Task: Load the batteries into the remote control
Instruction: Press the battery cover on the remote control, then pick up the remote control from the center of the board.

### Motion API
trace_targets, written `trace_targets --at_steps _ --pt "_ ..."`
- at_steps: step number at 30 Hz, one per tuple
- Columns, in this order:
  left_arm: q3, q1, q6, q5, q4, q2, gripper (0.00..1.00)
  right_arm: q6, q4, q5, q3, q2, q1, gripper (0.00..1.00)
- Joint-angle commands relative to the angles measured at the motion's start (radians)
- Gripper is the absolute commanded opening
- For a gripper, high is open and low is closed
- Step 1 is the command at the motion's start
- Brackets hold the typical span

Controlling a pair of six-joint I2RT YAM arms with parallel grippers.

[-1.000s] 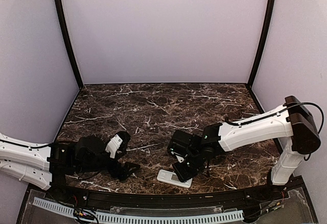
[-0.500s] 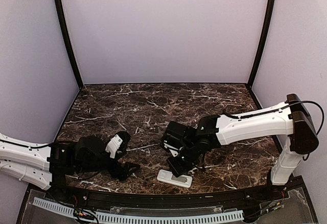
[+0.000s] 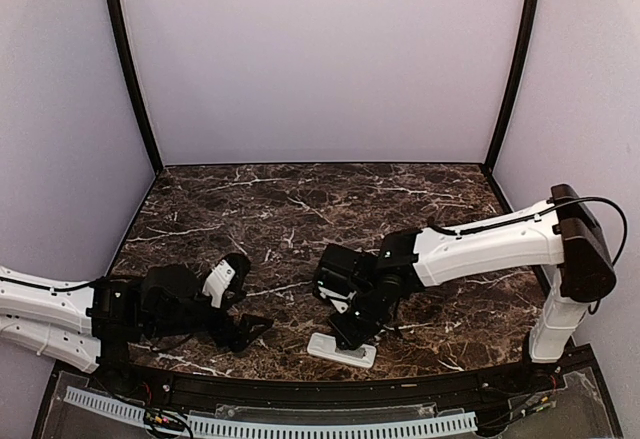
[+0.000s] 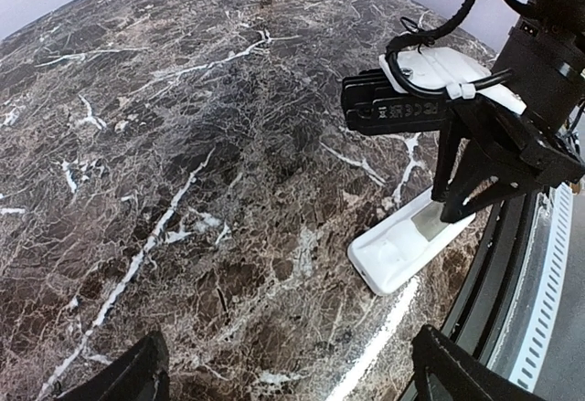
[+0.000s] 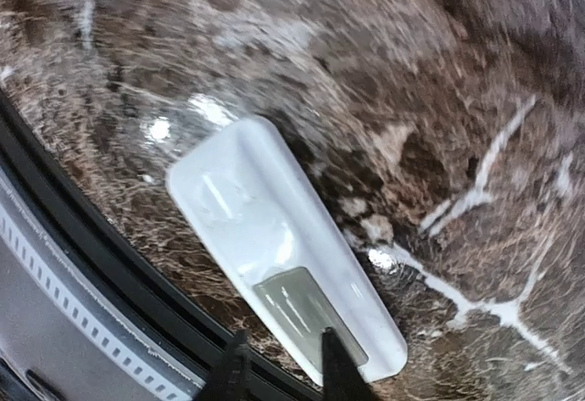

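Lying face-up near the front edge of the bench, the remote control sits slantwise just inside the black rail, its grey screen facing up. The right gripper hangs over the screen end of the remote, its fingertips parted by a narrow gap with nothing seen between them. The left gripper sits low over the bench, apart from the remote on its left, jaws spread wide and holding nothing. Open marble stretches from the remote to the far wall. Toward the rail there is almost no margin.
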Motion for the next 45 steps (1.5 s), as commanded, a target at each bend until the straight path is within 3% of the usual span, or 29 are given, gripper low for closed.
trace_targets --at_steps 1,6,8,14,23,31,43,45 --pt "-0.017 0.002 -0.023 -0.054 -0.027 -0.067 0.93 -0.190 -0.055 0.045 0.148 0.011 0.013 0.41" --pt "-0.024 0.003 -0.057 -0.136 -0.111 -0.141 0.97 -0.373 -0.109 0.063 0.249 0.133 0.017 0.93" --pt "-0.022 0.003 -0.066 -0.166 -0.139 -0.156 0.97 -0.419 -0.136 0.068 0.284 0.187 0.019 0.99" --pt "-0.024 0.003 -0.078 -0.205 -0.165 -0.170 0.97 -0.481 -0.149 0.063 0.341 0.263 0.023 0.96" --pt "-0.039 0.003 -0.067 -0.217 -0.171 -0.190 0.98 -0.475 -0.175 0.086 0.374 0.334 0.062 0.66" --pt "-0.040 0.003 -0.066 -0.216 -0.174 -0.198 0.98 -0.443 -0.188 0.091 0.374 0.349 0.071 0.51" --pt "-0.047 0.003 -0.060 -0.204 -0.164 -0.203 0.98 -0.431 -0.228 0.141 0.382 0.388 0.084 0.51" --pt "-0.047 0.003 -0.059 -0.202 -0.164 -0.204 0.98 -0.431 -0.230 0.141 0.383 0.390 0.085 0.47"
